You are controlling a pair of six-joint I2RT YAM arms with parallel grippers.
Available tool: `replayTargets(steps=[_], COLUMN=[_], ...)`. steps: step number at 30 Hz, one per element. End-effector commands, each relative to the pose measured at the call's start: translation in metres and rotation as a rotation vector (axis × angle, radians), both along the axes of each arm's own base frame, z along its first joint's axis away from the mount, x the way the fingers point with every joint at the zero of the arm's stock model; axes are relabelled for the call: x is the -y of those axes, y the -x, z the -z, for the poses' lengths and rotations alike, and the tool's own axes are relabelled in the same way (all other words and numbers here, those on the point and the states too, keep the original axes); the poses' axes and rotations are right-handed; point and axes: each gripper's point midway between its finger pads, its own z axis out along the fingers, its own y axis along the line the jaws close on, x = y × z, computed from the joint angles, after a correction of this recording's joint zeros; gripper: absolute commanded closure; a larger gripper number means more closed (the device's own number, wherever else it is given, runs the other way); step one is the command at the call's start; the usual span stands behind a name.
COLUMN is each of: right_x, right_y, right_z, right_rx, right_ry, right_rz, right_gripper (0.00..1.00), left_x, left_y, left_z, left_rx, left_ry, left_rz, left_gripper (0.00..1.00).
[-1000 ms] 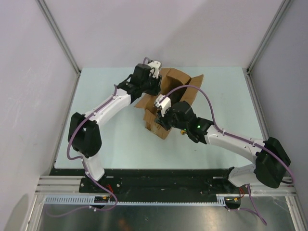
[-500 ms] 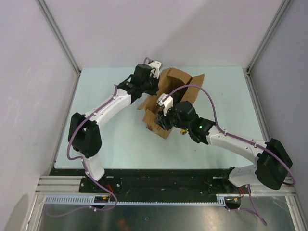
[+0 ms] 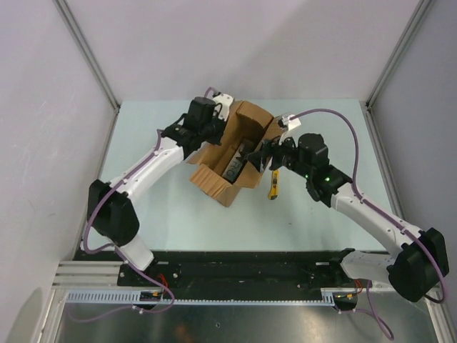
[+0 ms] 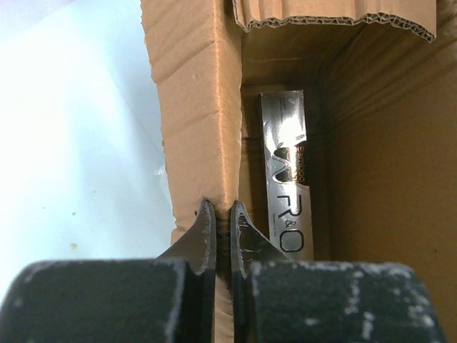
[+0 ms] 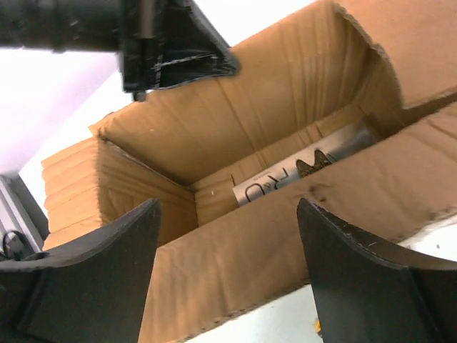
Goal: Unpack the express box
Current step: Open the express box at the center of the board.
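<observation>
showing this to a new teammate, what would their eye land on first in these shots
The opened express box sits mid-table, with a slim silver package lying on its floor. The left claw is shut on the edge of one box wall, while the right claw gapes wide open at the opposite side. A yellow knife lies on the table just right of the box.

One express box (image 3: 213, 183), one slim package (image 3: 236, 167), one yellow knife (image 3: 273, 186).
</observation>
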Motion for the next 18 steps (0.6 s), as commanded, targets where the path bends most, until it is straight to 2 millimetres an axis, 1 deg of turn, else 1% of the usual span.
replayTargets(steps=[1, 2, 4, 5, 6, 7, 8, 9, 10, 11, 12, 13, 14, 15, 17, 18], right_x=[0.002, 0.001, -0.002, -0.005, -0.006, -0.006, -0.005, -0.003, -0.002, 0.002, 0.002, 0.003, 0.005, 0.004, 0.005, 0.006], right_y=[-0.011, -0.013, -0.015, -0.013, -0.014, -0.012, -0.008, -0.007, -0.005, -0.002, 0.001, 0.003, 0.005, 0.008, 0.011, 0.014], right_z=[-0.011, -0.004, 0.015, 0.018, 0.029, 0.035, 0.045, 0.053, 0.060, 0.070, 0.074, 0.078, 0.086, 0.090, 0.099, 0.108], right_rx=[-0.049, -0.065, -0.118, -0.127, -0.158, -0.169, -0.184, -0.196, -0.205, -0.221, -0.219, -0.222, -0.231, -0.236, -0.249, -0.273], right_ry=[-0.023, -0.005, 0.033, 0.039, 0.061, 0.076, 0.121, 0.151, 0.180, 0.218, 0.240, 0.251, 0.261, 0.261, 0.268, 0.275], right_rz=[0.030, 0.033, 0.020, 0.008, 0.010, 0.006, 0.012, 0.024, 0.030, 0.047, 0.047, 0.048, 0.050, 0.047, 0.051, 0.053], right_gripper=[0.24, 0.32, 0.42, 0.54, 0.58, 0.64, 0.67, 0.69, 0.73, 0.74, 0.74, 0.74, 0.74, 0.75, 0.74, 0.75], left_x=[-0.007, -0.007, -0.008, -0.009, -0.012, -0.012, -0.016, -0.016, -0.014, -0.015, -0.014, -0.011, -0.009, -0.007, -0.002, 0.003], left_y=[0.005, 0.007, 0.009, 0.012, 0.015, 0.013, 0.017, 0.022, 0.023, 0.025, 0.031, 0.033, 0.037, 0.044, 0.051, 0.059], left_z=[-0.046, -0.056, -0.062, -0.069, -0.065, -0.072, -0.082, -0.075, -0.082, -0.085, -0.084, -0.088, -0.088, -0.085, -0.080, -0.070], left_rx=[0.164, 0.197, 0.237, 0.262, 0.276, 0.318, 0.356, 0.365, 0.403, 0.421, 0.430, 0.454, 0.463, 0.470, 0.479, 0.467], left_ry=[-0.038, -0.029, -0.045, -0.044, -0.070, -0.067, -0.067, -0.090, -0.080, -0.077, -0.072, -0.062, -0.062, -0.072, -0.076, -0.085], left_rz=[0.052, 0.059, 0.076, 0.080, 0.090, 0.087, 0.085, 0.103, 0.107, 0.110, 0.135, 0.148, 0.162, 0.189, 0.213, 0.238], left_gripper=[1.00, 1.00, 1.00, 1.00, 1.00, 1.00, 1.00, 1.00, 1.00, 1.00, 1.00, 1.00, 1.00, 1.00, 1.00, 1.00])
